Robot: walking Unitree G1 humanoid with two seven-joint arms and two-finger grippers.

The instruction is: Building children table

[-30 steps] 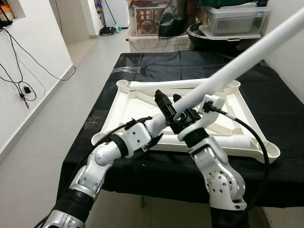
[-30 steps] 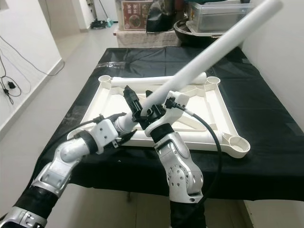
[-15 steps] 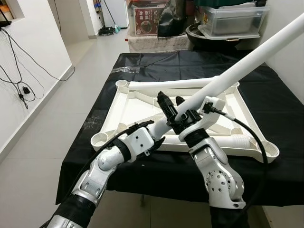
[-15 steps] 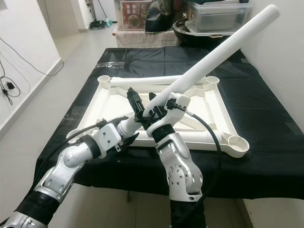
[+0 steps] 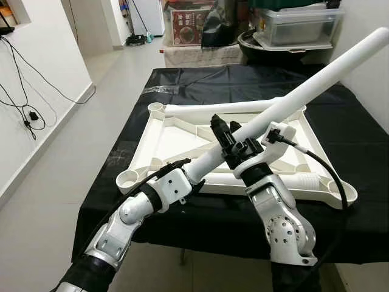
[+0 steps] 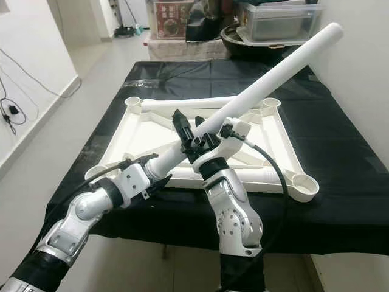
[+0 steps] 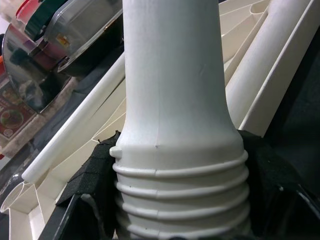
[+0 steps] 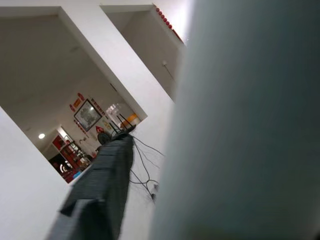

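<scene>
Table (image 5: pixel 182 82): long, draped in a black cloth (image 5: pixel 358 121), running away from the robot toward the clutter at the far end.
Tabletop (image 5: pixel 159 141): white, upside down on the cloth, ribs showing, a round socket (image 5: pixel 128 178) at each corner.
Raised leg (image 5: pixel 316 82): the big white tube, tilted, slanting up from the robot's left to high on its right, above the tabletop and clear of it. Its ridged, threaded end (image 7: pixel 180 200) sits at the low end, as the left wrist view shows.
Loose legs: one leg (image 5: pixel 231 108) lies along the far edge of the tabletop, another leg (image 5: pixel 298 181) with a ridged end lies along the near edge on the right.
Bins (image 5: pixel 298 24): clear plastic boxes and a dark bowl (image 5: pixel 255 44) at the far end of the table.
Left gripper (image 7: pixel 180 215): clamped around the low, threaded end of the raised leg, black pads (image 7: pixel 95 172) pressed on either side of the ridges.
Right gripper (image 5: pixel 234 143): meeting the raised leg at mid-length, black fingers (image 5: pixel 219 129) rising beside the tube; cannot tell whether they are squeezing it or merely alongside. Its wrist view has the tube looming pale and blurred right in front.
Cables (image 5: pixel 27 109): black, trailing down the white wall on the left.
</scene>
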